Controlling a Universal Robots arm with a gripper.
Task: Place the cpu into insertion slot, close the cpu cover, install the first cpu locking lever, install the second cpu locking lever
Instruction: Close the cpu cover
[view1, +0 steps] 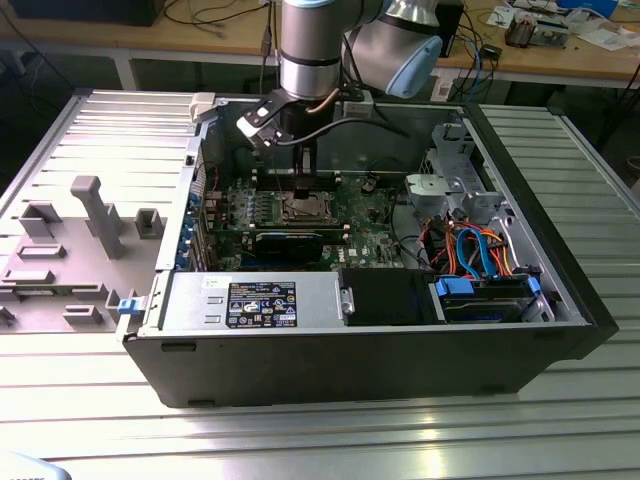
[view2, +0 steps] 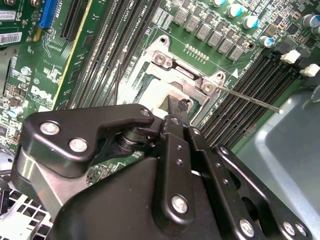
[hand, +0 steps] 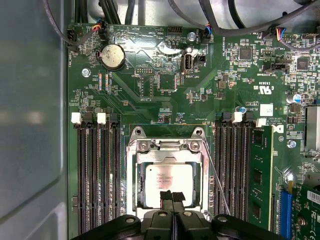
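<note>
The cpu (hand: 167, 175) lies flat in the insertion slot (view1: 303, 208), silvery top up, and hides the contact field. The cpu cover (hand: 134, 185) is down around it, framing the chip. My gripper (hand: 172, 196) is shut, with nothing seen between the fingers. Its tips rest at the chip's edge where it meets the cover frame, and they also show as the gripper (view2: 180, 106). In the exterior view the arm hangs straight down over the socket. One thin locking lever (hand: 218, 187) runs along the socket's side, and its free end (view2: 260, 102) sticks out over the memory slots. A second thin rod (view2: 120, 70) lies on the other side.
Long black memory slots (hand: 97, 175) flank the socket, and a green memory stick (hand: 257, 175) stands in one. A coin battery (hand: 112, 56) sits on the board. The case walls, a power supply (view1: 250, 300) and a drive cage with cables (view1: 470, 245) ring the board.
</note>
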